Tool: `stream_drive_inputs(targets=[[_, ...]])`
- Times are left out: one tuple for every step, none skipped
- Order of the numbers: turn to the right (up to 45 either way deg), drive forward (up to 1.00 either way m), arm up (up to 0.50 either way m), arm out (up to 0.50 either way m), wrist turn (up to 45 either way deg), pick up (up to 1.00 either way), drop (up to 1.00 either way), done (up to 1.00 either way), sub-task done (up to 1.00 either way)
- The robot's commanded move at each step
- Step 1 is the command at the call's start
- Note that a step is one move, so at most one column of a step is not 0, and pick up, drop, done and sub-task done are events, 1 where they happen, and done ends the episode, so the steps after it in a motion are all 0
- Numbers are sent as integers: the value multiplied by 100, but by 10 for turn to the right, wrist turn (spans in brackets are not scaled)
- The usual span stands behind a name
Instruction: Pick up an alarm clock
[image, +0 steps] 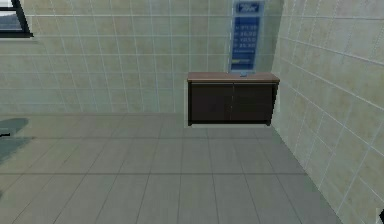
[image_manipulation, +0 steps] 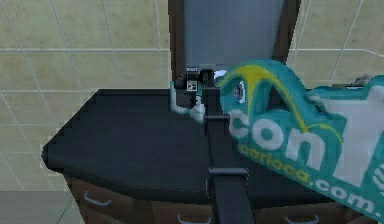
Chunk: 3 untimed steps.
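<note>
Dark counter (image_manipulation: 110, 135) lay under the gripper (image_manipulation: 186, 102); its fingers' (image_manipulation: 180, 99) hold could not be told; slow moves near the teal bag (image_manipulation: 300, 125) seemed wise.

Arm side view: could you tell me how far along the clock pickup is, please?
Done: the arm reaches over the countertop. In hand: the gripper is near its back edge, by a teal bag; whether it holds anything cannot be told. Left: the lift itself.
</note>
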Motion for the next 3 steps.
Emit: stream_drive_inputs(targets=[[0,0,0,0,0,100,0,0,0],[0,0,8,0,0,0,0,0,0],[0,0,0,0,0,0,0,100,0]])
